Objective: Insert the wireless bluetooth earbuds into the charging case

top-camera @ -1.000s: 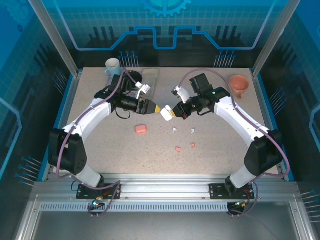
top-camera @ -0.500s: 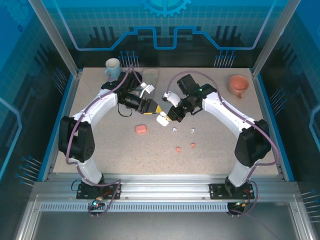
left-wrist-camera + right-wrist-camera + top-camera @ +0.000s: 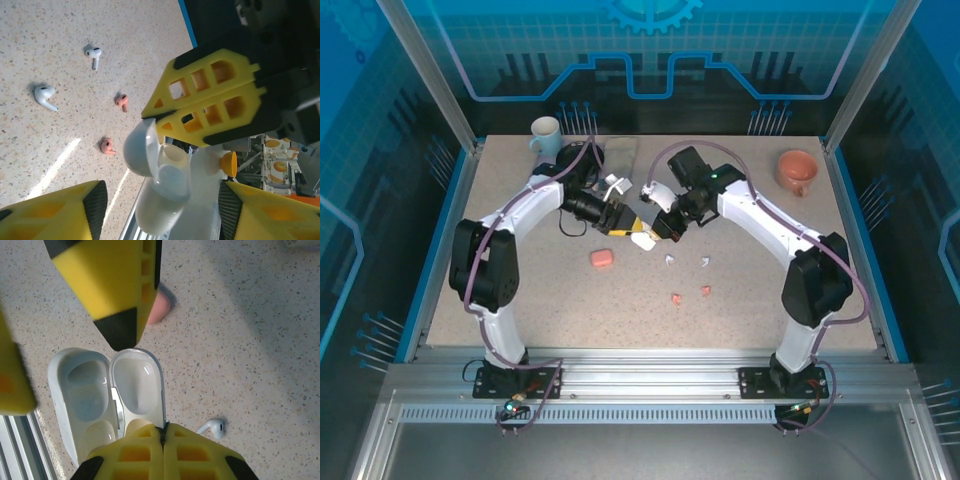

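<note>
Right hand (image 3: 162, 432) pinches white case (image 3: 85, 395); left hand (image 3: 162, 200) straddles it.

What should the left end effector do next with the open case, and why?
Probably close the left end effector on the open white charging case: its fingers straddle it without touching, while the right end effector pinches only one edge.

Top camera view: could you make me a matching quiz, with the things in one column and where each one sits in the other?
Things:
1. white case
2. pink case
3. light blue mug
4. orange cup

Places:
A. far right corner
B. pinched in the right claw, lid open
C. lying on the table
D. far left corner

Pairs: 1-B, 2-C, 3-D, 4-A
</note>
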Action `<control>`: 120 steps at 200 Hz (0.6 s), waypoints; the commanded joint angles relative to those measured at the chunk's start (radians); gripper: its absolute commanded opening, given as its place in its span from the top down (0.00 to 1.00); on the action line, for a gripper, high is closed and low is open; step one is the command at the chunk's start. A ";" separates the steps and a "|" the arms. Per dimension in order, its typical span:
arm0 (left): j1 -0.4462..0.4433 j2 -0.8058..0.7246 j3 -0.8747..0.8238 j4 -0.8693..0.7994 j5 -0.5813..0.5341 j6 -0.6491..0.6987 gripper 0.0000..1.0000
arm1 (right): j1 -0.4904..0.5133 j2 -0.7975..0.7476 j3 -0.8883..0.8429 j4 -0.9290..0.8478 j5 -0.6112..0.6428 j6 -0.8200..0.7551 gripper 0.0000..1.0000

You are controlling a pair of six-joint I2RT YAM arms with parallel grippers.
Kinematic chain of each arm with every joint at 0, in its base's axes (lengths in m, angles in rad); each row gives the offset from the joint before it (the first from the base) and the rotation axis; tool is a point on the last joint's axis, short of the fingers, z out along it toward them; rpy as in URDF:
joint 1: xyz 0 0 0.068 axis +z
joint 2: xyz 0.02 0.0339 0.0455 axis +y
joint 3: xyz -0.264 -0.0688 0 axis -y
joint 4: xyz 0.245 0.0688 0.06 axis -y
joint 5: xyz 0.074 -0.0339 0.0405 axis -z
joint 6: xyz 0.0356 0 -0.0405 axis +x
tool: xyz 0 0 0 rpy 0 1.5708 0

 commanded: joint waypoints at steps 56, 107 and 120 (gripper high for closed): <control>-0.004 0.082 0.082 -0.071 0.022 0.056 0.45 | -0.034 0.091 0.088 -0.009 -0.031 -0.022 1.00; -0.005 0.104 0.077 -0.079 0.027 0.070 0.49 | -0.039 0.102 0.093 -0.006 -0.048 -0.029 1.00; -0.005 0.111 0.078 -0.075 0.033 0.069 0.50 | -0.039 0.103 0.093 -0.005 -0.051 -0.028 1.00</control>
